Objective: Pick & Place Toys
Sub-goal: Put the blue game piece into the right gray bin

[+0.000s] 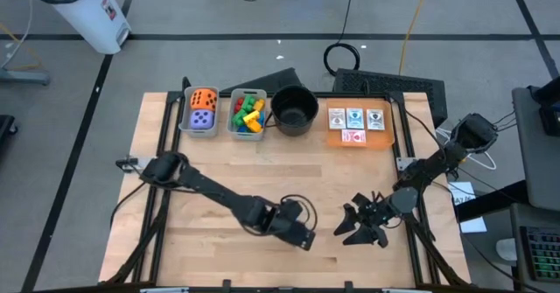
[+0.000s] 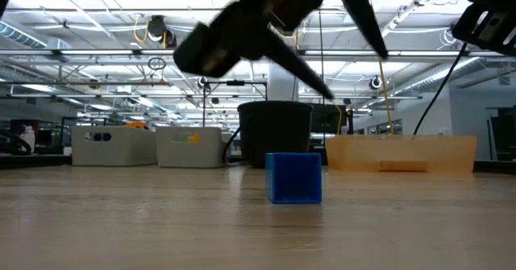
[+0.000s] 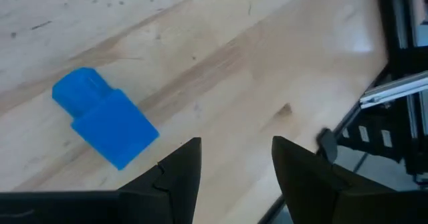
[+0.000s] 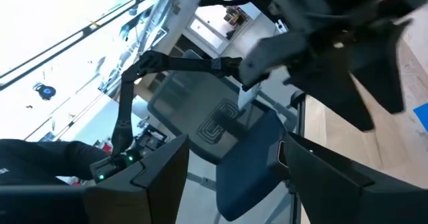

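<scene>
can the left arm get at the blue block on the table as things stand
Probably yes: the left gripper hangs open just beside the blue block, which lies alone on the bare wooden table with nothing between them.

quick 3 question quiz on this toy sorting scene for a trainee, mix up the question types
1. True or false: the blue block lies loose on the table, with nothing gripping it.
2. Multiple choice: the orange die sits in (a) the round black pot, (b) a grey bin with the purple die, (c) the tray of picture cards.
3. Short answer: are the fingers of the left gripper open or shut?

Key
1. True
2. b
3. Open, with a clear gap, beside the block.
</scene>
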You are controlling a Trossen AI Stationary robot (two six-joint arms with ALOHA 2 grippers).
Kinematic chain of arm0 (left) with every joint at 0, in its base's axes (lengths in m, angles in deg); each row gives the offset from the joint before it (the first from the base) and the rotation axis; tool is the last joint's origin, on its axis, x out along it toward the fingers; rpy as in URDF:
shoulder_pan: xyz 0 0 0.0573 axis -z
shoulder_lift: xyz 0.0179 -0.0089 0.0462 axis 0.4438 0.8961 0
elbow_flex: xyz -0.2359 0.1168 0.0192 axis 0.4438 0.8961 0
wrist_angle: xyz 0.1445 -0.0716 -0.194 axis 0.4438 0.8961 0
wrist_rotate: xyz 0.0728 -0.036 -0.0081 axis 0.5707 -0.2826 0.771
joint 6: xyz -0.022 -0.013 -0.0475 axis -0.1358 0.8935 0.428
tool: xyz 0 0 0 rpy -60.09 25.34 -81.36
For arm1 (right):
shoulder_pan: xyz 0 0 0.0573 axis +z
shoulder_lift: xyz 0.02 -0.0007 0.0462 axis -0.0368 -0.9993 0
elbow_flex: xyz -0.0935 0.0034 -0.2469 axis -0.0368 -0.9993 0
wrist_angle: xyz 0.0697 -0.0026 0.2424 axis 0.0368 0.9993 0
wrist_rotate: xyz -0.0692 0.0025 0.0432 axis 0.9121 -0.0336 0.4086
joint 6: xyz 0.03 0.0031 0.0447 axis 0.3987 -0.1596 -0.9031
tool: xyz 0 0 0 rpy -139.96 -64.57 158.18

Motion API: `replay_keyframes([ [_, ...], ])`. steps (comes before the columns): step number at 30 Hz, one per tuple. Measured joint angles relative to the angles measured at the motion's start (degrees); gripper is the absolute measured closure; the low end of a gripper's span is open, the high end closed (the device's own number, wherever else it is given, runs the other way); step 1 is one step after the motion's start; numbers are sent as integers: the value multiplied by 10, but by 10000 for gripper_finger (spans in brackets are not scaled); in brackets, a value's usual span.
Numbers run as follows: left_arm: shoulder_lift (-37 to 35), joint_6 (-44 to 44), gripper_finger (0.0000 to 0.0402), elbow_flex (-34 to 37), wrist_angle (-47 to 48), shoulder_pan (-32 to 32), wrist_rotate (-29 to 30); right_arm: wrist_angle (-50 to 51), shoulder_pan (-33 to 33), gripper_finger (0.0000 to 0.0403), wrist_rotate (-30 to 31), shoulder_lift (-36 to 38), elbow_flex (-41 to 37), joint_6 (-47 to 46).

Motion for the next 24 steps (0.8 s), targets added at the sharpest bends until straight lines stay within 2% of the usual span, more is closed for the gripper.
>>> replay_keyframes([
  [7,20,-11,215,0,21,-15,-24,2,2,167,-1,0,0,-2],
  [14,29,-11,216,-2,104,-14,-71,8,5,170,-1,0,0,-4],
  [24,21,-15,216,-3,206,-21,-56,12,5,174,-1,0,0,-2],
])
